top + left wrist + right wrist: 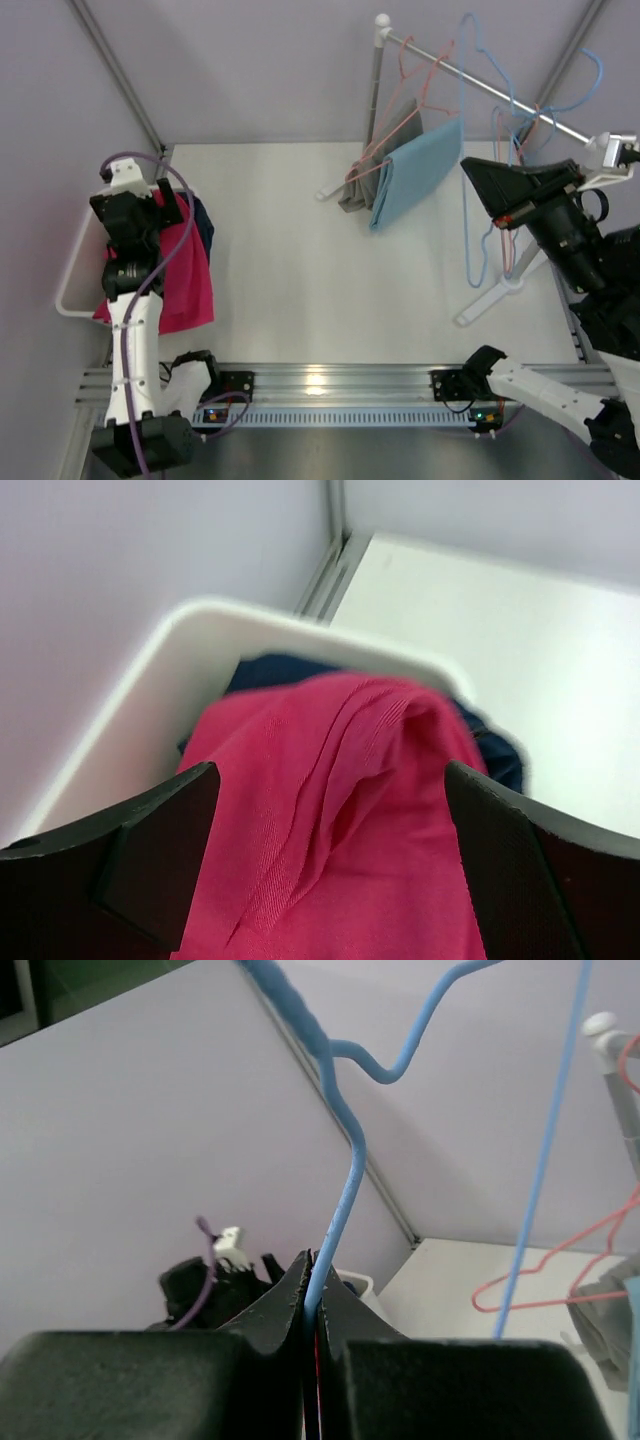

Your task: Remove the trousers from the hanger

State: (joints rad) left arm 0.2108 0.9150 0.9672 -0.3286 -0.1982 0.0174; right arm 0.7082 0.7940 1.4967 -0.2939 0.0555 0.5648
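Left pincer (330, 785) spread above magenta trousers (185, 280), lying on navy pair (204, 225) in white bin (75, 260) at 9 o'clock of worktop (300, 290); right pincer (312, 1285) pinching bare blue hanger (345, 1190) at 3 o'clock; light-blue cloth (420, 170) and grey cloth (355, 190) at 1 o'clock hang unremoved, so partly done.

At the left edge of the table (300, 270), the left gripper (138, 208) hangs over a white basket (72, 262). The basket holds magenta trousers (185, 285) and navy trousers (204, 228) (the navy pair mostly covered). On the right, a rack's rail (480, 81) carries a folded light blue cloth (415, 172) and a grey cloth (392, 135). The tip of the right gripper (472, 172) meets the wire of a blue hanger (461, 100).
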